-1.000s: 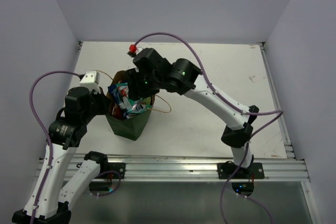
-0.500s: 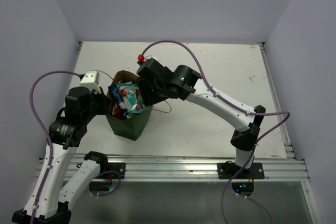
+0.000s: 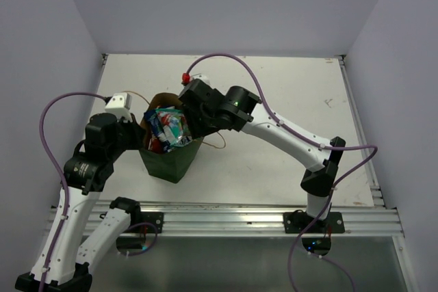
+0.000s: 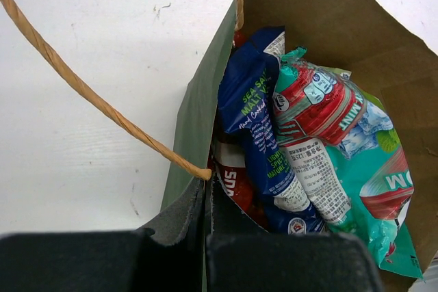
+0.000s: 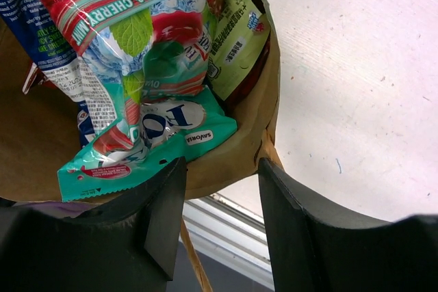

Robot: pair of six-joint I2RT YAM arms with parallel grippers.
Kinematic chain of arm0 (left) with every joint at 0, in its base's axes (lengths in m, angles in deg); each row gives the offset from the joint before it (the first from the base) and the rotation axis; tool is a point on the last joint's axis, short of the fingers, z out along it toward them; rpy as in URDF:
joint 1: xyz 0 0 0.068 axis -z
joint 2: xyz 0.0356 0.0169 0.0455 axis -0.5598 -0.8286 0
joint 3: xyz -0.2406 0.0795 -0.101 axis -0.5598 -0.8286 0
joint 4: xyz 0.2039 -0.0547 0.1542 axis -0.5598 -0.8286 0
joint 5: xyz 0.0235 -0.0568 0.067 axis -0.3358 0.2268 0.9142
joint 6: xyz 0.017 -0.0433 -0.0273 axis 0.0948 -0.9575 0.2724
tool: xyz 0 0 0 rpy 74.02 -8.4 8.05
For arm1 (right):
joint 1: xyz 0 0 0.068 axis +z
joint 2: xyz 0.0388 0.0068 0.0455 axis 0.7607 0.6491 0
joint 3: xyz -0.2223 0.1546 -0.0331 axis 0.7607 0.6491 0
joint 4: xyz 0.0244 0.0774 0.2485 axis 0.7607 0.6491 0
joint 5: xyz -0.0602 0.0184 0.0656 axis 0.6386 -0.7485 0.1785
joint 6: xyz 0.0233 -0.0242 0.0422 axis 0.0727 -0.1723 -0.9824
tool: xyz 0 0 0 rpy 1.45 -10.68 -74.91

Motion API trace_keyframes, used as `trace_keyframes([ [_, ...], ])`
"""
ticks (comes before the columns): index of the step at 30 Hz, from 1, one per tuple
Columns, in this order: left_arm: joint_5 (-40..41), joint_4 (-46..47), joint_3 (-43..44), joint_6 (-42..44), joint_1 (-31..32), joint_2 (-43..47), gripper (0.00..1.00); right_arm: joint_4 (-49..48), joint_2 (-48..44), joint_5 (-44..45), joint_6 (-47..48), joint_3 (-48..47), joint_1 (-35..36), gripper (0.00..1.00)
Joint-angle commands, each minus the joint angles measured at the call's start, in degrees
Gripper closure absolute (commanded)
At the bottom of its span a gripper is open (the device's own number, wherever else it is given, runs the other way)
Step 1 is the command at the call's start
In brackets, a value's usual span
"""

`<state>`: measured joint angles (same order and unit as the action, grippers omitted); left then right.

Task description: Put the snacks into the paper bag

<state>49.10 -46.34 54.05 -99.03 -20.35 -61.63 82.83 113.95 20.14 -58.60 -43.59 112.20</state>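
Where the left arm [image 3: 85,165] folds up from the aluminium rail [image 3: 226,213], the left jaws are clamped on the left wall of an upright paper bag [image 3: 169,163], dark green outside and brown kraft inside. They grip just beside the root of a tan string handle [image 4: 89,94]. The right arm [image 3: 287,131] stretches leftward across the bench [image 3: 294,94], wrist bent down at the bag's right rim. The right jaws stand apart and grip nothing; the brown rim shows between them. Inside the bag, a teal-pink "Fox's" packet [image 4: 342,162] lies uppermost, with a dark blue-white packet [image 4: 253,121] beside it, a red chip bag [image 4: 236,193] beneath, and a small pale green packet [image 5: 236,49] against the brown wall. The bench is white and scuffed, with pale lilac walls [image 3: 226,5] on three sides.
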Motion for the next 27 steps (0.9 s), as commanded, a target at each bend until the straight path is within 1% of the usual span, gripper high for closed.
trace_keyframes([
  [1,-0.82,1.37,-0.46,0.00,0.54,-0.24,1.00,3.01,-3.11,3.13,-0.89,-1.56,-0.27,0.49],
  [12,-0.73,1.63,-0.55,0.00,0.63,-0.94,1.00,2.75,-3.12,2.87,-1.07,0.55,-0.27,0.49],
  [16,-0.73,2.16,-0.81,0.00,0.63,-1.29,1.00,0.99,-2.15,0.07,-0.72,4.05,-0.36,0.50],
  [17,-0.64,2.16,-0.82,0.00,0.63,-1.29,1.00,-0.66,-1.71,-0.73,-0.72,5.02,-0.36,0.53],
  [18,-0.64,2.33,-0.99,0.00,0.63,-1.21,1.00,-1.64,-1.54,-1.52,-0.72,5.99,-0.36,0.61],
  [19,-0.64,2.42,-1.17,0.00,0.63,-1.21,1.00,-2.17,-1.19,-2.22,-0.63,7.13,-0.36,0.75],
  [20,-0.73,2.51,-1.34,-0.09,0.72,-1.21,1.00,-2.61,-0.49,-3.01,-0.63,7.14,-0.36,1.00],
  [23,-3.80,4.00,-2.05,0.00,0.63,-0.77,1.00,-0.61,0.31,-1.28,-0.37,3.81,-0.36,1.00],
  [25,-6.61,5.67,-1.26,-1.22,0.72,-0.50,1.00,1.68,0.58,0.31,0.69,-1.10,-0.36,1.00],
  [27,-7.67,7.07,-0.21,-2.89,0.90,-0.68,1.00,6.51,1.80,3.64,1.30,-5.58,-0.36,1.00],
])
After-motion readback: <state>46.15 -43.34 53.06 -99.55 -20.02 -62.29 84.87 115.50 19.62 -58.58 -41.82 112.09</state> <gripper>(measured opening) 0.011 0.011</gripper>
